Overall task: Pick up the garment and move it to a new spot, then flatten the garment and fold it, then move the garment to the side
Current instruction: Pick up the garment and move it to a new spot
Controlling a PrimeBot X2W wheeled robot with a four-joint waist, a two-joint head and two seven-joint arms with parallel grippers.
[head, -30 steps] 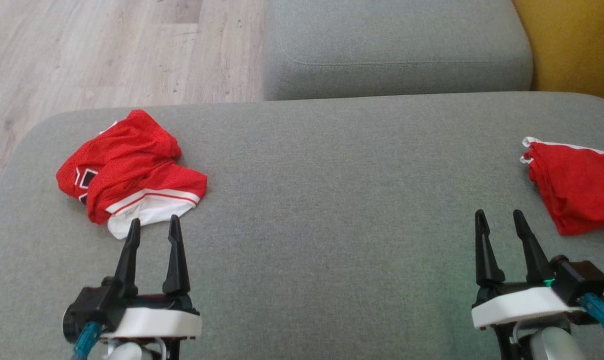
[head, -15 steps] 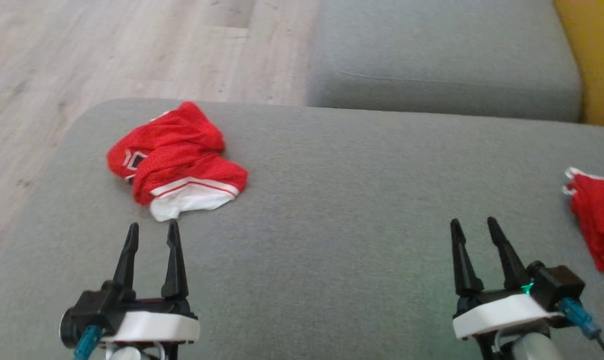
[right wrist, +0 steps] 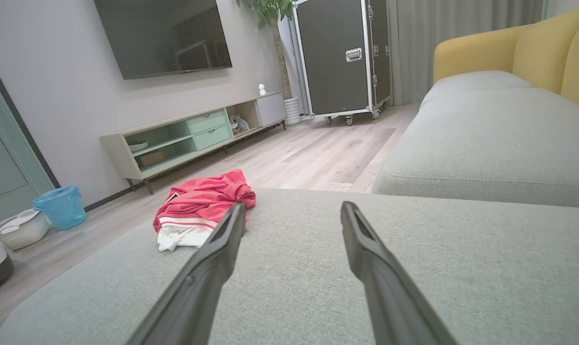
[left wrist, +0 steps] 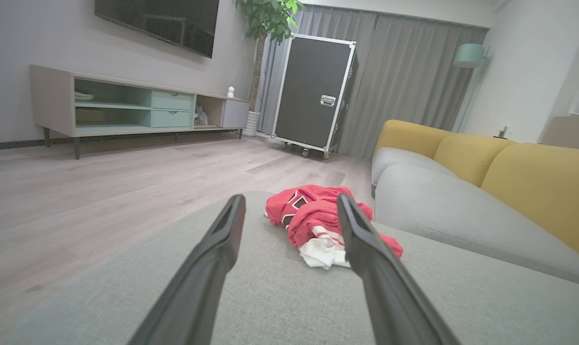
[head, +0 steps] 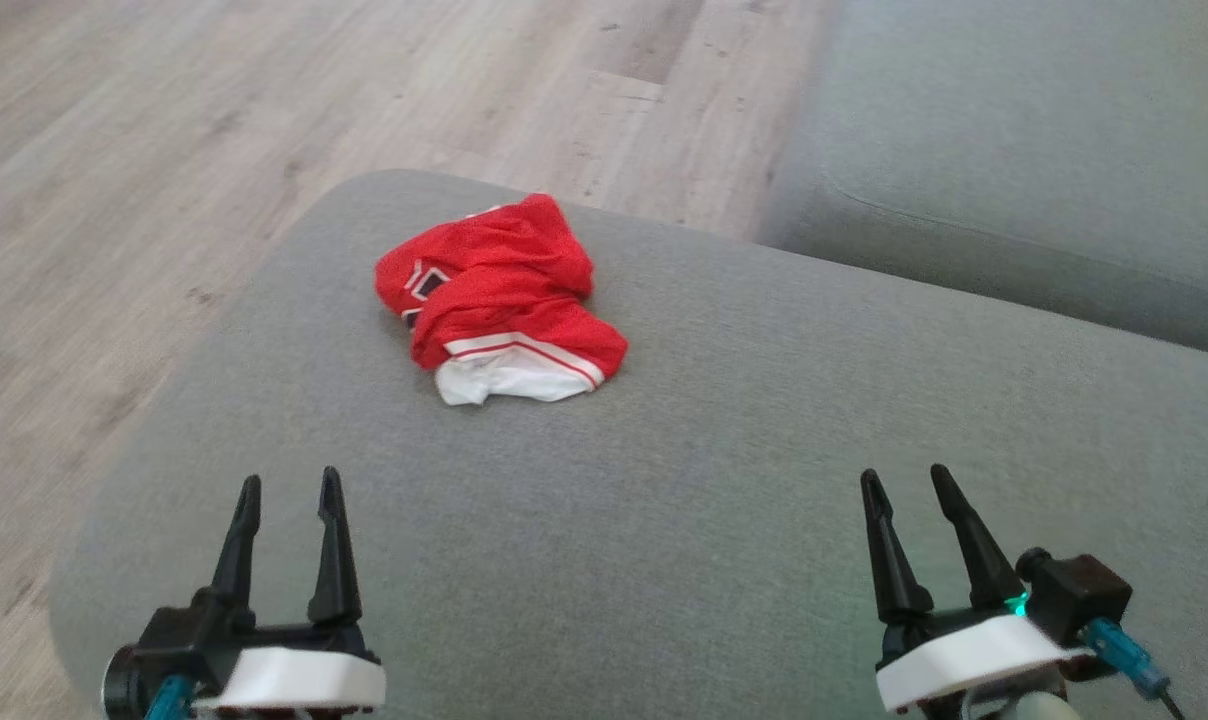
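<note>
A crumpled red garment (head: 499, 295) with white trim and a black-and-white mark lies on the grey sofa cushion (head: 724, 480) near its far left corner. The left wrist view has the garment (left wrist: 318, 218) ahead of the fingers, and the right wrist view has it (right wrist: 201, 206) ahead to the left. My left gripper (head: 289, 485) hovers open over the cushion's near left part, well short of the garment, with nothing between its fingers. At the near right my right gripper (head: 902, 482) is open too and holds nothing.
Wood floor (head: 164, 150) lies beyond the cushion's left and far edges. A second grey seat cushion (head: 1024, 160) sits at the back right, with yellow backrests (left wrist: 534, 177). A TV console (left wrist: 126, 108), a black wheeled case (left wrist: 316, 93) and a blue basket (right wrist: 62, 206) stand farther off.
The head camera has swung left: the garment now sits nearer mid-picture and a second red piece at the right edge has left the view. Both grippers stay open and low.
</note>
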